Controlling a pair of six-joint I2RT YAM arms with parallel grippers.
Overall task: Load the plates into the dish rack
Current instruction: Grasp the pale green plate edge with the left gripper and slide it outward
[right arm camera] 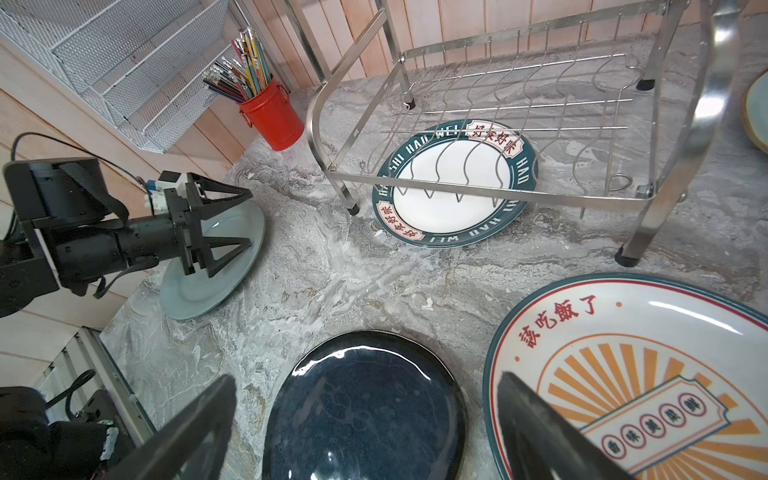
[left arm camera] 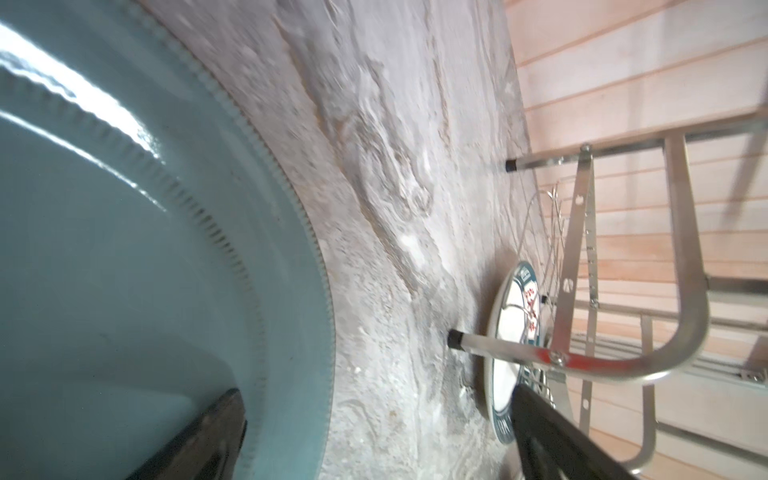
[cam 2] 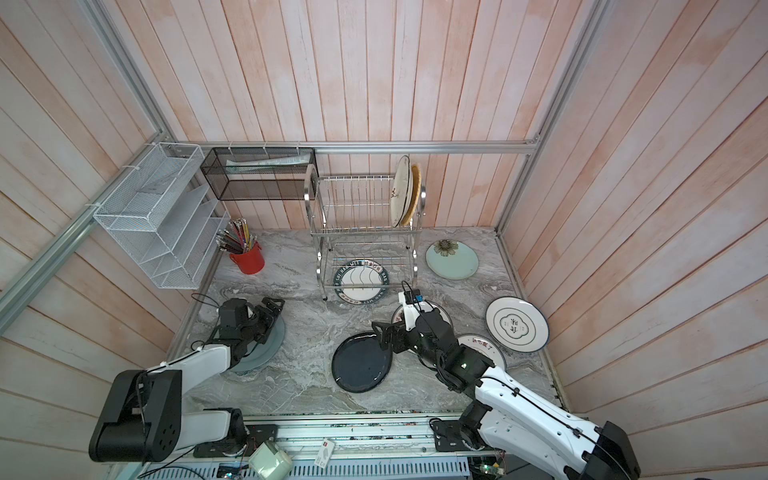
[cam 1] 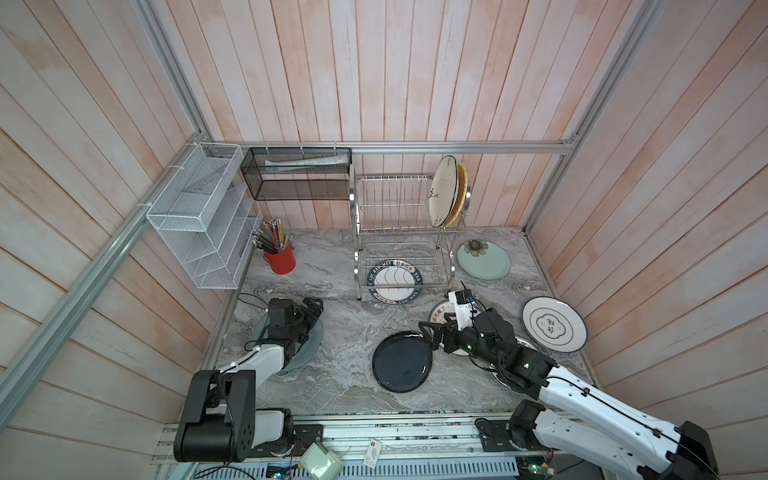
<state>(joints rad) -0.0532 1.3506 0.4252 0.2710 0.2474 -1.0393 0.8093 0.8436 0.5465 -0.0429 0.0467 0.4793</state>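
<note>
The steel dish rack stands at the back with a cream floral plate and a yellow plate upright in its top tier. A green-lettered plate lies flat under it. My left gripper is open, low over the far rim of the grey-teal plate, one finger above its surface and the other beyond the rim. High beyond the far right rim of the black plate hangs my right gripper, open and empty. The orange-sunburst plate lies beside it. Mint and blue-ring plates lie right.
A red cup of pencils stands back left, below a white wire organiser and a black mesh basket on the wall. Another plate is mostly hidden under my right arm. Plank walls close three sides.
</note>
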